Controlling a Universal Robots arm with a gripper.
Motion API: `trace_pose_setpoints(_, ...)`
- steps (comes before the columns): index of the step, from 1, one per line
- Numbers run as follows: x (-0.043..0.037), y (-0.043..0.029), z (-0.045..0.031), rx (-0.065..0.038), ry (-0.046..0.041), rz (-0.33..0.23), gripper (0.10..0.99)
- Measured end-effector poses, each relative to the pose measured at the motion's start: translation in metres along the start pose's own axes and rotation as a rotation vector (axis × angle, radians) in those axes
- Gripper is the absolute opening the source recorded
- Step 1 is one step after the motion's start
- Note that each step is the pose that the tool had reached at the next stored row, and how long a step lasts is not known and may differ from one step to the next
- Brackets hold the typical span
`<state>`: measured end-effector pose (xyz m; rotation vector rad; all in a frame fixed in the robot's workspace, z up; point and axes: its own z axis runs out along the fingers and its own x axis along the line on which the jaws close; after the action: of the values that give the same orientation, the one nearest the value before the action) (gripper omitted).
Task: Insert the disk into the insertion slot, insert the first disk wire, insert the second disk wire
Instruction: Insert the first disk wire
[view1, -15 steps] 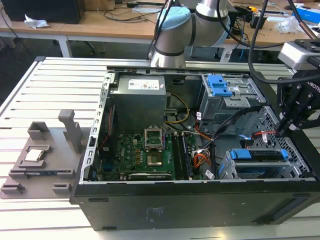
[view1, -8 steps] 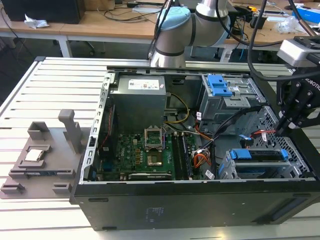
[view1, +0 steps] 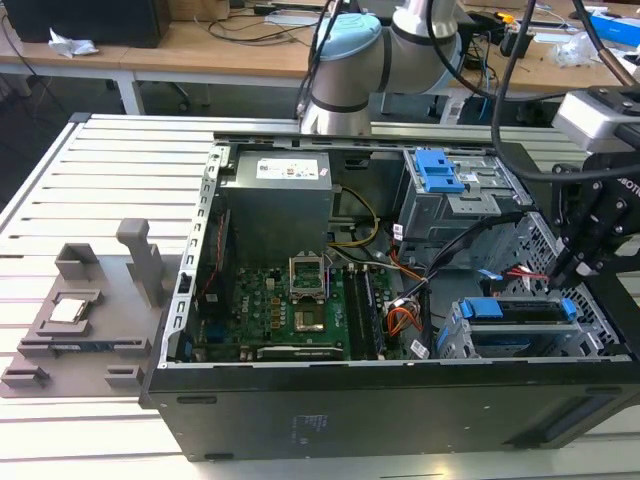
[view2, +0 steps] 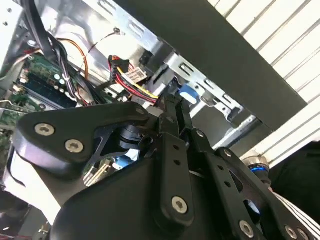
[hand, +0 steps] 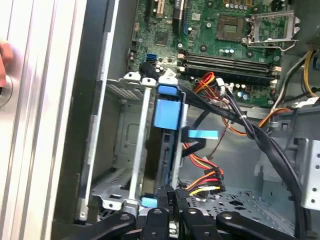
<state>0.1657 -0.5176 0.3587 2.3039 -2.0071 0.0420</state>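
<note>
The disk (view1: 525, 312), silver in a bright blue carrier, lies seated in the insertion slot (view1: 452, 340), a light grey cage at the case's front corner on the exterior view's right. In the first wrist view the disk (hand: 165, 112) stands edge-on inside the cage (hand: 120, 145). My gripper (view1: 568, 275) hangs over the disk's far end. Its black fingers (hand: 167, 202) are closed at that end around a black connector on a red, yellow and black disk wire (hand: 205, 185), still off the drive. In the second wrist view the gripper (view2: 172, 102) pinches the end of the same wire (view2: 135, 80).
A taller grey cage with a blue latch (view1: 440, 170) stands behind the slot. Black cables (hand: 260, 140) and orange wires cross the case beside the motherboard (view1: 300, 310). A grey fixture (view1: 90, 310) sits on the slatted table at the exterior view's left.
</note>
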Motion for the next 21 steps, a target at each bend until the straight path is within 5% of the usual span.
trace_pose_setpoints(3,0.0145,0.0068,0.003,0.0,0.0,0.0,0.169)
trace_pose_setpoints(5,0.0158,0.0078,0.0042,0.0,-0.0001,0.004,0.169)
trace_pose_setpoints(10,0.0157,0.0078,0.0059,-0.011,-0.0064,0.138,0.169)
trace_pose_setpoints(13,0.0157,0.0078,0.006,-0.012,-0.0073,0.15,0.169)
trace_pose_setpoints(21,0.0183,0.0088,0.0092,-0.009,-0.0544,0.149,0.169)
